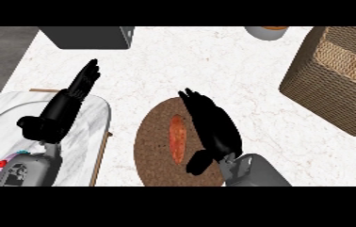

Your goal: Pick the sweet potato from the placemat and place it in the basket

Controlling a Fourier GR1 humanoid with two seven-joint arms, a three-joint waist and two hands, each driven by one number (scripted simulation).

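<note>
Nearest to me the right hand (217, 127) lies over the round brown placemat (154, 141), its fingers straight and holding nothing, just at the right side of the orange sweet potato (178, 138), which lies lengthwise on the mat. I think it should come lower and curl around the middle of the potato before lifting. The left hand (66, 104) rests open at the left, and the woven basket (327, 75) waits far right.
</note>
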